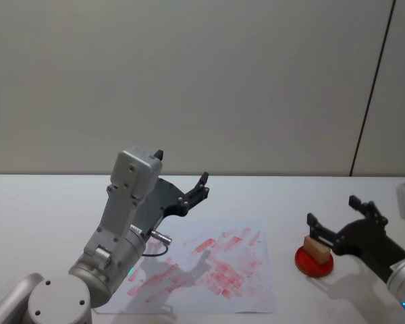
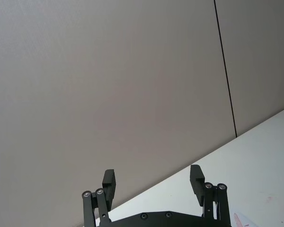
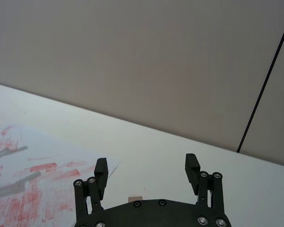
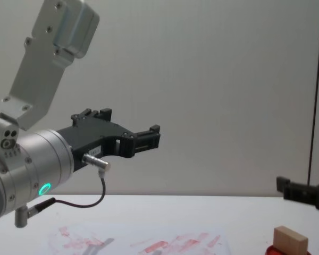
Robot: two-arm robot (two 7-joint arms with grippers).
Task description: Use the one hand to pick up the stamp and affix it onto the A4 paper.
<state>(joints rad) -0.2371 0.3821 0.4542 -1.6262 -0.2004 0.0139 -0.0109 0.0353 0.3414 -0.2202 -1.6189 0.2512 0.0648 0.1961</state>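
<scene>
Stamp: the wooden block [image 1: 316,248] stands on a round red ink pad [image 1: 315,268] at the right side of the table [image 1: 40,202]. Nothing grips it.

Right gripper: my right gripper [image 1: 334,212] hovers just above the stamp. Its fingers are spread wide and it is empty. From the chest camera there is a plain gap between the gripper [image 4: 308,191] and the top of the block [image 4: 290,240]. From that wrist, a sliver of pale wood [image 3: 135,197] peeks out just past the gripper's body, below the open fingers [image 3: 192,168].

Ink pad: it lies near the right edge of the paper, and I see bare table between the two.

Paper: the white sheet [image 1: 216,270], covered in red and pink prints, lies flat in the middle of the table.

Left gripper: my left gripper [image 1: 185,177] is raised over the left part of the paper. Its fingers [image 2: 196,179] are wide apart and hold nothing. It points up toward the grey wall [image 1: 202,81].
</scene>
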